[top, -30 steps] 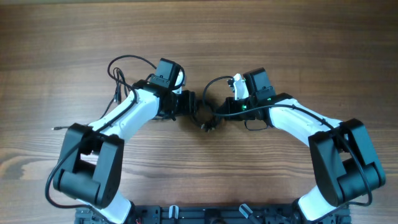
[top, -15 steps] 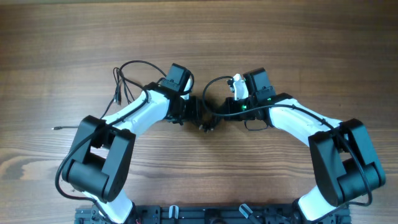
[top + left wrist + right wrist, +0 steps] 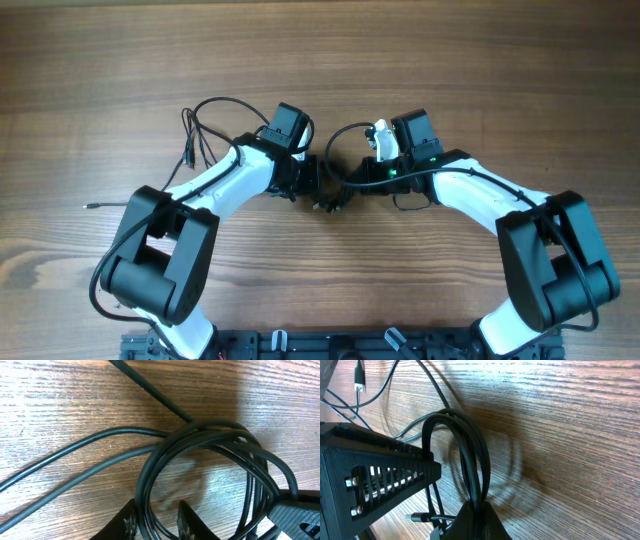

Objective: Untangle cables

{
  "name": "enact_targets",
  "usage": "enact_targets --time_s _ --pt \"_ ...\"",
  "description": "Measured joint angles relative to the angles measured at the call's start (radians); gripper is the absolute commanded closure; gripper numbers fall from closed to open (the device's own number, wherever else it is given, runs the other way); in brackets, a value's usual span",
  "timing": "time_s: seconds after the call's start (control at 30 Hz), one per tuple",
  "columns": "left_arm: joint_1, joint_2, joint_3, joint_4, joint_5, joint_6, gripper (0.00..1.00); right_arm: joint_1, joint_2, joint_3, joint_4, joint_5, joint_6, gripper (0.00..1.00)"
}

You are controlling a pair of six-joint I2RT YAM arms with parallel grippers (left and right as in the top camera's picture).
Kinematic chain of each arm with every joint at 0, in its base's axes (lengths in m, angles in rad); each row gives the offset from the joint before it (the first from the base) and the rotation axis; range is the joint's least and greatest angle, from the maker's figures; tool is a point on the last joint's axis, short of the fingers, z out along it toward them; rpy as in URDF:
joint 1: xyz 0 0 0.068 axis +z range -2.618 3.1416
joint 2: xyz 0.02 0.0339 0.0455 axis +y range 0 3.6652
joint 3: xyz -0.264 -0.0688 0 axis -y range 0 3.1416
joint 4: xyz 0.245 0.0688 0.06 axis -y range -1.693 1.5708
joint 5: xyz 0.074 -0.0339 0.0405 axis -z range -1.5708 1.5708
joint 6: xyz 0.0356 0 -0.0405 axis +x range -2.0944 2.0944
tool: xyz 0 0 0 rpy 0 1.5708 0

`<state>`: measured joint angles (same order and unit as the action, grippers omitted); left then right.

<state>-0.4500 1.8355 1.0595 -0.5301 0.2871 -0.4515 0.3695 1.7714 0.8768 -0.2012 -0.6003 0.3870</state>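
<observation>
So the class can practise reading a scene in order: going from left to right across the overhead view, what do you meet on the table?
Thin cord end → loose cable loops with plug ends → coiled cable bundle → white part on the right wrist → right arm's shoulder.

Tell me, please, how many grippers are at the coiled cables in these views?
2. The left gripper straddles strands of the coiled cables with its jaws apart. The right gripper pinches the same coil.
</observation>
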Motion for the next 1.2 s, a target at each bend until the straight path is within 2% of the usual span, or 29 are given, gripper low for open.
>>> enact_targets --time_s 0.17,0.3,0.37,0.57,0.63,1.2 --pt "0.0 0.0 0.0 -0.018 -0.069 -0.003 0.69 0.0 0.0 0.0 0.0 -0.002 0.0 0.96" --pt "-0.001 0.0 0.0 -0.017 -0.145 -0.003 0.79 0.0 0.0 0.0 0.0 -0.006 0.0 0.96" --pt "-0.002 0.0 0.0 -0.016 -0.158 -0.003 0.79 0.0 0.0 0.0 0.0 -0.006 0.0 0.96" --pt "-0.02 0.0 0.0 -0.013 -0.179 -0.003 0.73 0.0 0.0 0.0 0.0 -0.006 0.0 0.96" --pt "-0.036 0.0 0.0 -0.004 -0.186 -0.003 0.68 0.0 0.0 0.0 0.0 -0.006 0.0 0.96" --pt "-0.069 0.0 0.0 0.063 -0.303 -0.003 0.65 0.0 0.0 0.0 -0.003 -0.006 0.001 0.96"
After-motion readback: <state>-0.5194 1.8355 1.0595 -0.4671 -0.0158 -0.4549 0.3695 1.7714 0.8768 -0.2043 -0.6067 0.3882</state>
